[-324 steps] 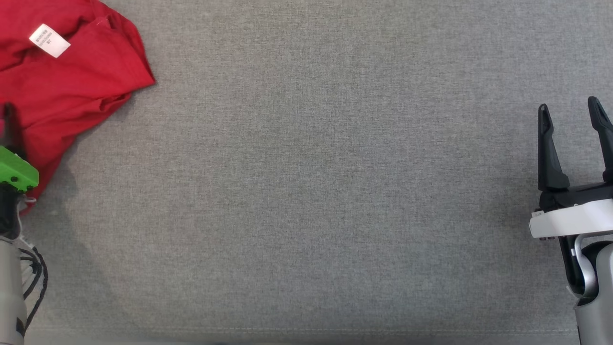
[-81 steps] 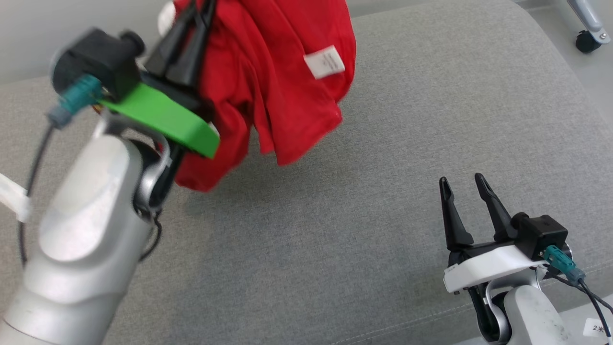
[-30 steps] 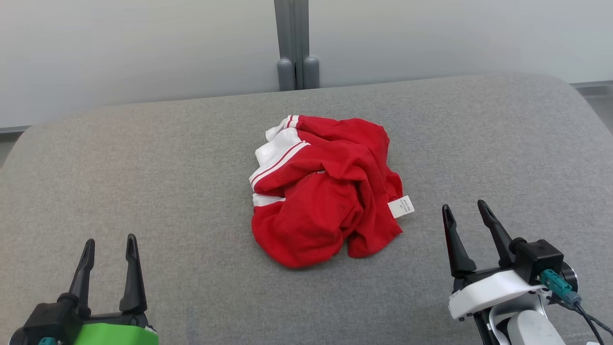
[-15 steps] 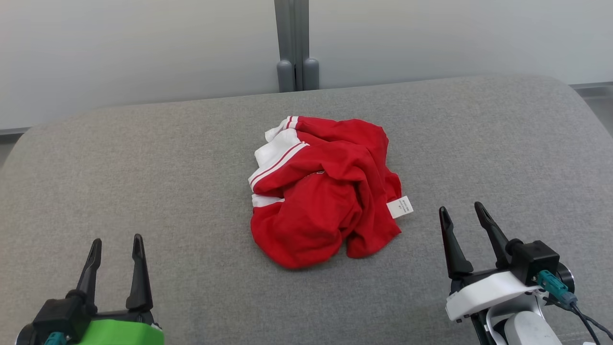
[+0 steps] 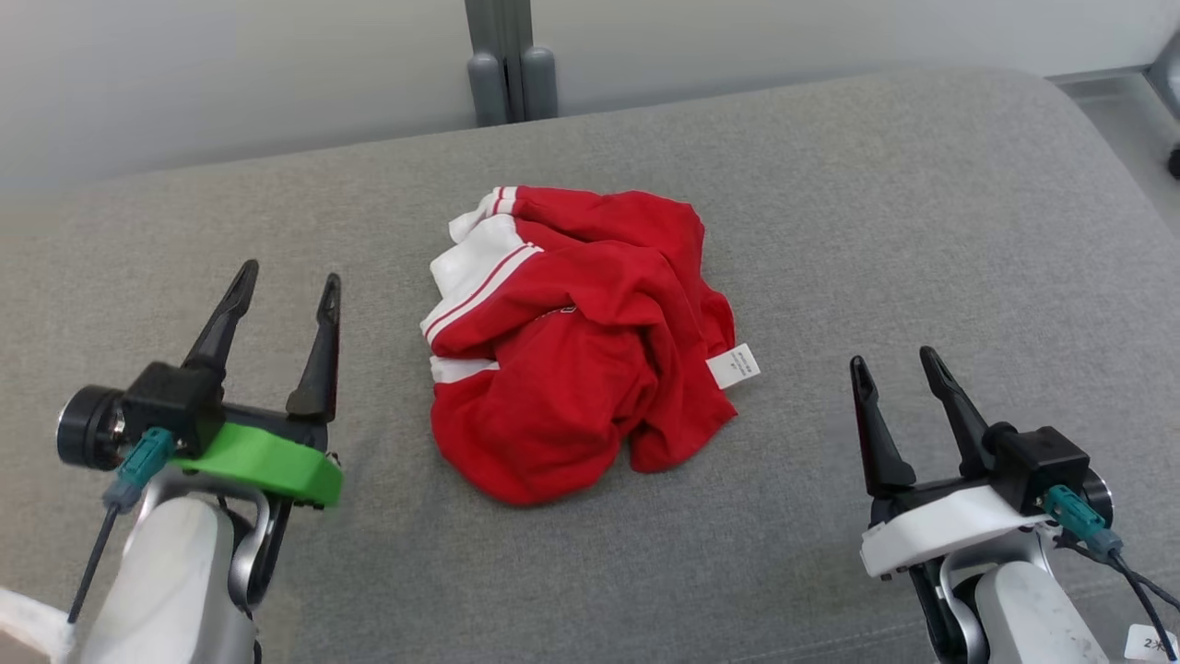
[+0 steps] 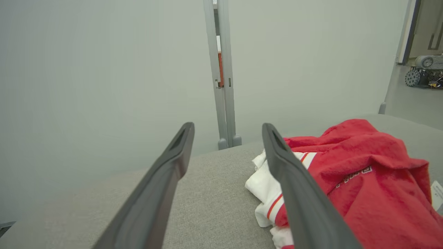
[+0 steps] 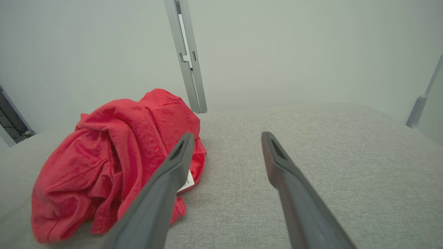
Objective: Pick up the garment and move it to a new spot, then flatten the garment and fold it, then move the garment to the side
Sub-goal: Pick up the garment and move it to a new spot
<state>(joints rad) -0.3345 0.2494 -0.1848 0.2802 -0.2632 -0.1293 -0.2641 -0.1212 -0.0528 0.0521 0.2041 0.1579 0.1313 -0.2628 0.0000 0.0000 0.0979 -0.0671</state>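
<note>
Left fingers [image 5: 321, 350] and right fingers [image 5: 871, 433] wide apart, empty, either side of the crumpled garment [image 5: 572, 369] on the grey cushion [image 5: 922, 231].

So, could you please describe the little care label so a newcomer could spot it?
On the wide grey cushion, a crumpled red garment lies in the middle. The label is the small white printed tag poking from the garment's edge on the side facing the right gripper. Unlike the broad white trim with red stripes on the opposite side, it is a tiny rectangle.
</note>
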